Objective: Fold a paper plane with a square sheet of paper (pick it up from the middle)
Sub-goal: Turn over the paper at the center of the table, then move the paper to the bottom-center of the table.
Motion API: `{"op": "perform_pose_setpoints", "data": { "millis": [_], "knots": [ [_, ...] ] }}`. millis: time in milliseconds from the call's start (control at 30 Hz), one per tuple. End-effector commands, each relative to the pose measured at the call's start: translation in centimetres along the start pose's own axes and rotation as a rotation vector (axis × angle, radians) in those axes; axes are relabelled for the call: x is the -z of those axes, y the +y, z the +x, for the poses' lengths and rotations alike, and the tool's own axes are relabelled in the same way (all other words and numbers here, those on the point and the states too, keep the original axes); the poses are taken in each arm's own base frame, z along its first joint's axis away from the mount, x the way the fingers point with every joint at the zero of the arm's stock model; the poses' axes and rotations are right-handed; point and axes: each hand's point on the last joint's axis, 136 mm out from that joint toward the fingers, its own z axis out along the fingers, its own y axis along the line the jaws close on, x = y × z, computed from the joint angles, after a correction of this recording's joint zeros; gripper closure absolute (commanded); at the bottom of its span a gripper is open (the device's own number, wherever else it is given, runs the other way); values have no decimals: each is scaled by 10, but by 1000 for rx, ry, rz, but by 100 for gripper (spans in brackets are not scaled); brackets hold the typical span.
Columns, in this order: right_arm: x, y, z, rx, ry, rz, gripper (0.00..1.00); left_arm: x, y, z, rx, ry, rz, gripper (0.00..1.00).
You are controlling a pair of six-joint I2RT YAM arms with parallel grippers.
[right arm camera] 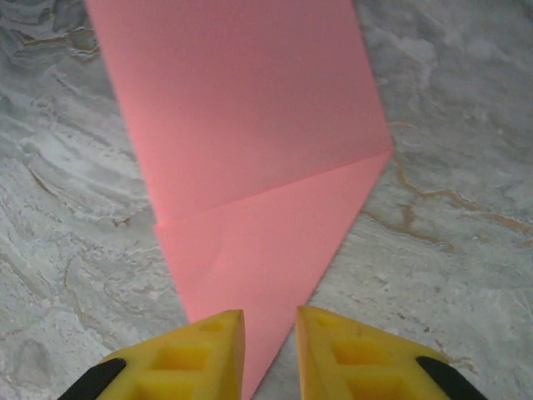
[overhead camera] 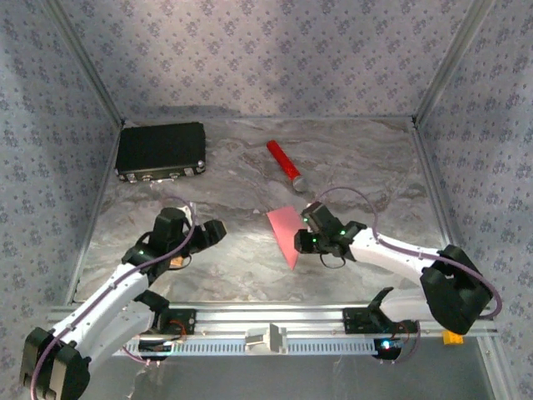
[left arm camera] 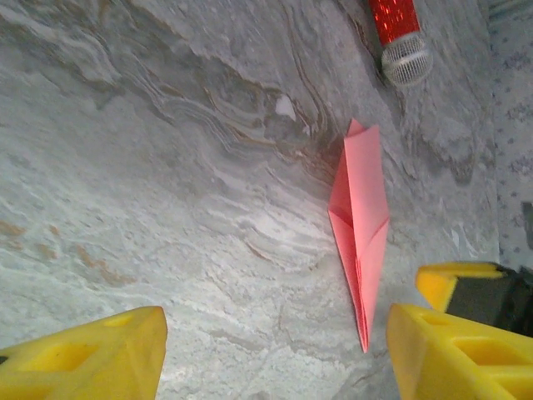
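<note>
The pink-red sheet of paper (overhead camera: 287,233) lies flat on the marbled table, folded into a pointed shape. In the left wrist view the paper (left arm camera: 358,225) looks like a slim dart with a long centre crease. My right gripper (overhead camera: 304,242) hovers over its narrow tip. Its yellow fingers (right arm camera: 200,354) stand a narrow gap apart, and the paper (right arm camera: 250,142) runs flat beneath them. My left gripper (overhead camera: 212,232) is wide open just left of the paper. Bare table lies between its fingers (left arm camera: 92,358), and the paper's tip points toward the right one.
A red cylinder with a grey tip (overhead camera: 283,162) lies behind the paper. A black rectangular case (overhead camera: 161,150) sits at the back left. A small tan block (overhead camera: 177,262) lies under the left arm. Patterned walls and metal rails bound the table.
</note>
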Motion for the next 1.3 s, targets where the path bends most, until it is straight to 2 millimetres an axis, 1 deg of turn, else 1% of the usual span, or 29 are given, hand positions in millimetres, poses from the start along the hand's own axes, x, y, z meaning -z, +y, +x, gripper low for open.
{"op": "perform_pose_setpoints", "data": {
  "millis": [0,100,167,333,400,500,600,833,1033,1100,1133,1200,1267],
  "knots": [
    [8,31,-15,-34,-40,-250,80,-6,-14,9,8,19,63,31],
    [6,30,-14,-54,-27,-305,83,-10,-17,18,-14,38,53,31],
    [3,29,-13,-67,-17,-317,83,-13,-19,21,-21,48,50,31],
    [-8,33,-8,-81,27,-355,84,-18,-25,23,-36,56,44,31],
    [-16,27,-5,-115,47,-325,86,-20,-26,25,-41,65,41,31],
    [-24,20,1,-151,63,-300,86,-20,-26,27,-46,71,40,31],
    [-32,8,10,-205,82,-246,86,-20,-24,29,-46,71,34,30],
    [-43,-9,30,-345,80,-150,87,-20,-23,29,-47,65,32,30],
    [-49,-5,41,-482,24,-128,88,-21,-20,30,-46,68,28,30],
    [-51,-4,45,-564,8,-119,95,-21,-19,31,-45,68,29,30],
    [-52,-2,47,-589,2,-123,95,-22,-19,31,-44,69,30,30],
    [-51,6,46,-629,-25,-156,95,-22,-19,31,-44,68,30,30],
    [-47,14,41,-634,-50,-182,94,-21,-19,31,-46,69,31,30]
  ]
}}
